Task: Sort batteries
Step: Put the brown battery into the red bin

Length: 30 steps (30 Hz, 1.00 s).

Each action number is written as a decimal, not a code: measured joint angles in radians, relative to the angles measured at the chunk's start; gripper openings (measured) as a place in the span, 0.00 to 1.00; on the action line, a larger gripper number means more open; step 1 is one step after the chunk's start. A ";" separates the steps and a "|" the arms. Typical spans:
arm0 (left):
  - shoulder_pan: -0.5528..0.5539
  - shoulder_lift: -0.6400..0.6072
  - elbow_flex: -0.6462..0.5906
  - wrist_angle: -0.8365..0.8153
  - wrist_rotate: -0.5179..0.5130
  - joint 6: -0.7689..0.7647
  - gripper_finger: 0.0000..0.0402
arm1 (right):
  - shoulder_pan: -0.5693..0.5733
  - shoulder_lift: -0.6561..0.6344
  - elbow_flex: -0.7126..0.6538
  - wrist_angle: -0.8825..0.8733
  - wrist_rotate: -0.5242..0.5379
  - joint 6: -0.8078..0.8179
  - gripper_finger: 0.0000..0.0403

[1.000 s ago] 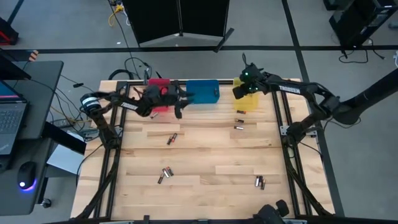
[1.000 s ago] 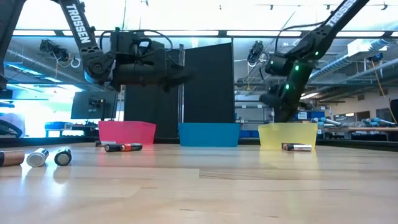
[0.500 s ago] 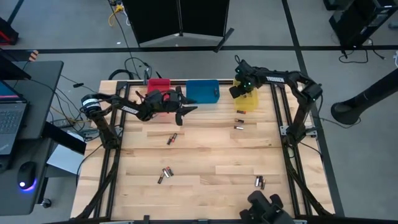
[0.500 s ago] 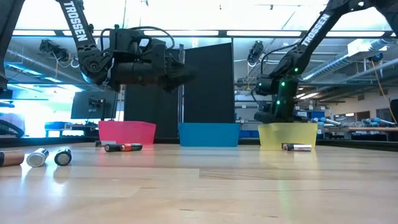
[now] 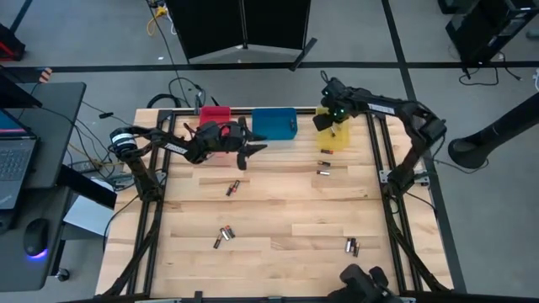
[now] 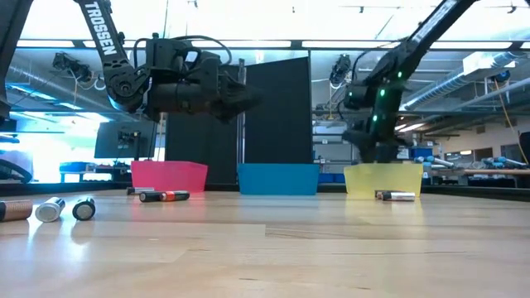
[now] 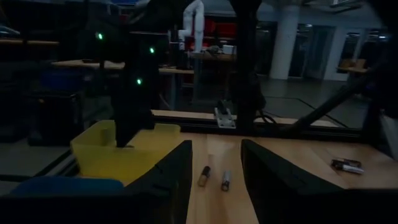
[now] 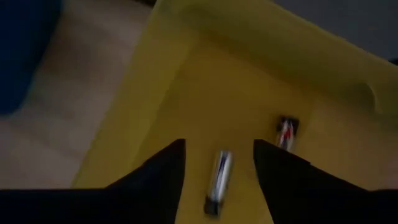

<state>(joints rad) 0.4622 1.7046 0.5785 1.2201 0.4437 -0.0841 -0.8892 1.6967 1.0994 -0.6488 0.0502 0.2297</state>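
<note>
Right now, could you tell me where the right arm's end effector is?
The right end effector hangs open over the yellow bin at the table's far right in the high view; its wrist view shows two batteries lying inside that bin.

High view evenly lit, sharp, soft shadows under the arms; low view backlit by bright ceiling strips, arms near-silhouettes, pale sheen on the surface; left wrist view very dim, green LEDs glowing; right wrist view dim and motion-blurred throughout.
</note>
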 joint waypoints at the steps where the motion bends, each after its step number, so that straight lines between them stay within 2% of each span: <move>1: 0.000 0.000 0.000 0.000 0.014 0.000 0.36 | 0.011 -0.026 0.000 -0.021 0.000 -0.011 0.51; 4: 0.000 0.000 0.000 -0.005 0.038 -0.001 0.36 | 0.061 -0.121 0.000 -0.083 0.001 -0.045 0.44; 6: 0.000 0.000 0.000 -0.011 0.041 -0.001 0.36 | 0.110 -0.179 0.000 -0.126 0.010 -0.060 0.34; 10: 0.000 0.000 0.000 -0.011 0.045 -0.001 0.36 | 0.237 -0.297 -0.003 -0.177 0.010 -0.088 0.08; 11: 0.000 0.000 0.000 -0.009 0.059 -0.001 0.35 | 0.272 -0.323 -0.013 -0.175 0.010 -0.082 0.04; 17: 0.000 -0.054 0.000 -0.046 0.116 0.000 0.31 | 0.492 -0.443 -0.130 -0.119 0.042 0.058 0.04; 23: 0.000 -0.133 -0.001 -0.120 0.123 0.006 0.28 | 0.703 -0.492 -0.292 -0.027 0.079 0.254 0.03; 30: 0.000 -0.176 -0.001 -0.236 0.123 0.054 0.24 | 0.935 -0.492 -0.318 -0.042 0.079 0.446 0.02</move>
<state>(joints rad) 0.4618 1.5284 0.5774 0.9844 0.5671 -0.0303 0.0456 1.2047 0.7818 -0.6910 0.1295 0.6759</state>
